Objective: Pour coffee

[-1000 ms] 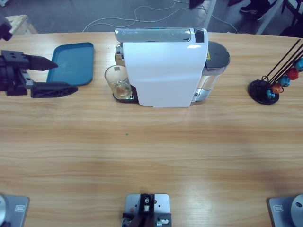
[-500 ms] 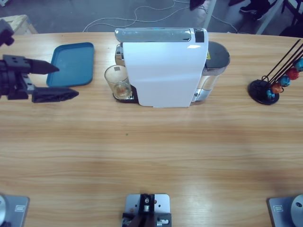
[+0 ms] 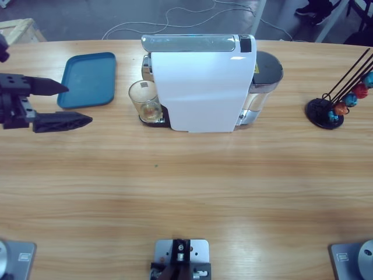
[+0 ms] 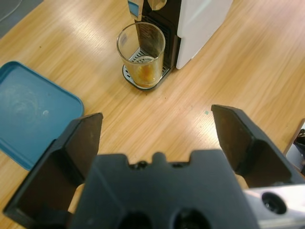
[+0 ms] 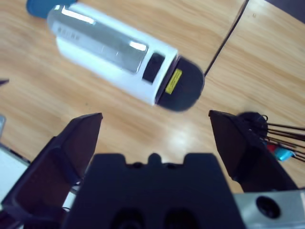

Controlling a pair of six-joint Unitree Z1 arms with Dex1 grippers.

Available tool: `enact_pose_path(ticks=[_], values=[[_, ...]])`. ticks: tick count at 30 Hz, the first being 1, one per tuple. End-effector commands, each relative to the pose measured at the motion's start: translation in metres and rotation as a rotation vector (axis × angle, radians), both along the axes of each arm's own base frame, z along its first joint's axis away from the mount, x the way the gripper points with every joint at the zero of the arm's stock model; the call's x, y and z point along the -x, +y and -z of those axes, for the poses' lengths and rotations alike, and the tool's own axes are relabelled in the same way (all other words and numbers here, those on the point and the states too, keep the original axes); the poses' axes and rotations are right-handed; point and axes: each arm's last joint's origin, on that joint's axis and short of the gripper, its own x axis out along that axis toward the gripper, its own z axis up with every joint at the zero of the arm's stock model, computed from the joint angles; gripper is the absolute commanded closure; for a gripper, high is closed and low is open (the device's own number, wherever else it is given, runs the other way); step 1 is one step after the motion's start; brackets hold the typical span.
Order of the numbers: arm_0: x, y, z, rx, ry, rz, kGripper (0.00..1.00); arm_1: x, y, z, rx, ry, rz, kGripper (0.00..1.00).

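A small clear glass tumbler (image 3: pixel 145 100) stands on the drip grate of a white coffee machine (image 3: pixel 201 84), under its spout. A shallow layer of amber-brown coffee (image 3: pixel 152 111) lies in its bottom, and the left wrist view shows the coffee (image 4: pixel 146 71) through the glass (image 4: pixel 141 47). My left gripper (image 3: pixel 78 104) hovers at the table's left edge, open and holding nothing, its jaws pointing at the tumbler from well short of it. My right gripper (image 5: pixel 155 129) is open and empty, high above the machine (image 5: pixel 112 47), and does not show in the high view.
A blue tray (image 3: pixel 87 79) lies left of the machine, just beyond the left gripper; its corner (image 4: pixel 28 109) shows in the left wrist view. A black capsule rack (image 3: pixel 332 108) with coloured capsules stands at the far right. Bare wood fills the front half of the table.
The left gripper has drawn back to the left, away from the tumbler, and shifted slightly toward the table's front. The tumbler and the machine have not moved.
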Motion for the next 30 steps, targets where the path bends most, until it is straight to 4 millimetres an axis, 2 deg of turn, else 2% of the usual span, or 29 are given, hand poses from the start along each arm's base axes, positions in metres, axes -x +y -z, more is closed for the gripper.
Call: enact_pose_path(ticks=[1,4,6,9,13,18,23,30], values=[[0.016,0.01,0.002,0.005,-0.014,0.018,0.0,0.086,-0.06,0.029,-0.084,-0.12,-0.024,0.0],[0.02,0.012,-0.002,0.016,-0.032,0.018,0.0,0.11,-0.078,0.068,-0.093,-0.13,-0.037,0.0],[0.021,0.013,-0.002,0.018,-0.037,0.019,0.0,0.129,-0.094,0.092,-0.162,-0.223,-0.039,0.0],[0.023,0.013,-0.001,0.016,-0.029,0.026,0.0,0.151,-0.112,0.115,-0.225,-0.443,-0.11,0.0],[0.027,0.01,0.002,0.006,-0.015,0.053,0.0,0.166,-0.123,0.135,-0.237,-0.432,-0.127,0.0],[0.033,0.014,-0.002,0.016,-0.031,0.056,0.0,0.173,-0.127,0.135,-0.27,-0.41,-0.115,0.0],[0.033,0.015,-0.003,0.015,-0.032,0.053,0.0,0.16,-0.116,0.133,-0.258,-0.366,-0.122,0.0],[0.03,0.012,-0.001,0.007,-0.021,0.052,0.0,0.161,-0.117,0.134,-0.259,-0.329,-0.099,0.0]])
